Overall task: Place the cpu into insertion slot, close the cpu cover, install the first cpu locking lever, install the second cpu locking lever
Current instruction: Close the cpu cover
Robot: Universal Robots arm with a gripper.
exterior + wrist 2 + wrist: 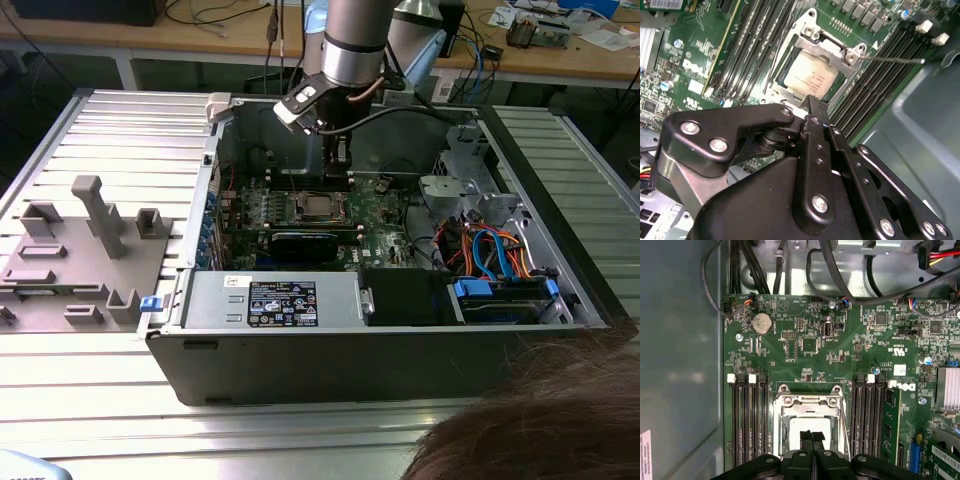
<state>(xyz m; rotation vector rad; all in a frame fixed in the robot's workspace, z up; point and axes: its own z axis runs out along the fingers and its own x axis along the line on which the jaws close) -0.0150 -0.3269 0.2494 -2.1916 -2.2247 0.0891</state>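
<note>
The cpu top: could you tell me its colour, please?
The cpu is pale silver; the second wrist view shows it best.

cpu (809,80): dull silver square, lying flat, top showing through the window | cpu cover (809,401): thin silver frame, down flat over the chip (looks closed) | insertion slot (783,390): silvery-rimmed square on the green board, between memory slots | locking lever (890,59): thin rod, sticking out sideways

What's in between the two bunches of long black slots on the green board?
In the first wrist view: the cpu inside its silver cpu cover, with the gripper, tips shut, over it.
</note>
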